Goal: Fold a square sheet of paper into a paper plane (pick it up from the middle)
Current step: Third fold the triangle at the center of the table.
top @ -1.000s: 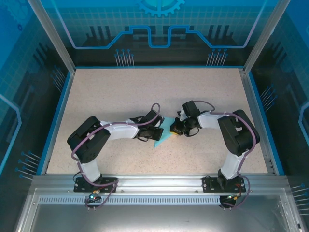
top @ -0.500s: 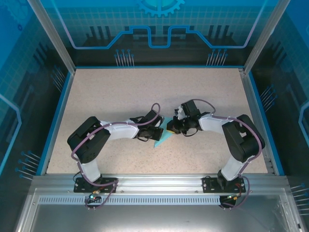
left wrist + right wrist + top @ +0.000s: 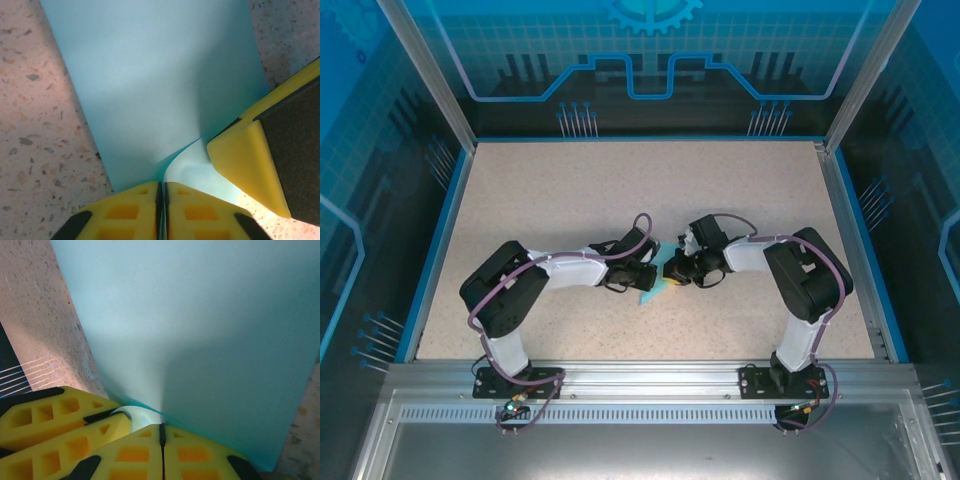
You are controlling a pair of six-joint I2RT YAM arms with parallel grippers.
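L gripper (image 3: 161, 192): jaws slightly open, sheet (image 3: 150, 75) edge in seam. R gripper (image 3: 161, 435): jaws fully closed, pressing on sheet's fold, small curl at tips. Grippers tip-to-tip, just beside each other, mid bench (image 3: 570, 190). Sheet runs away from both grippers, looks part-folded, lifted at grippers, rest low over bench. Top view: long axis approx diagonal, near-left to far-right, sheet between grippers. Neither arm nearer, both on it. Judgement: next fold needs both grippers moving together along that axis, else thin paper skews or tears.
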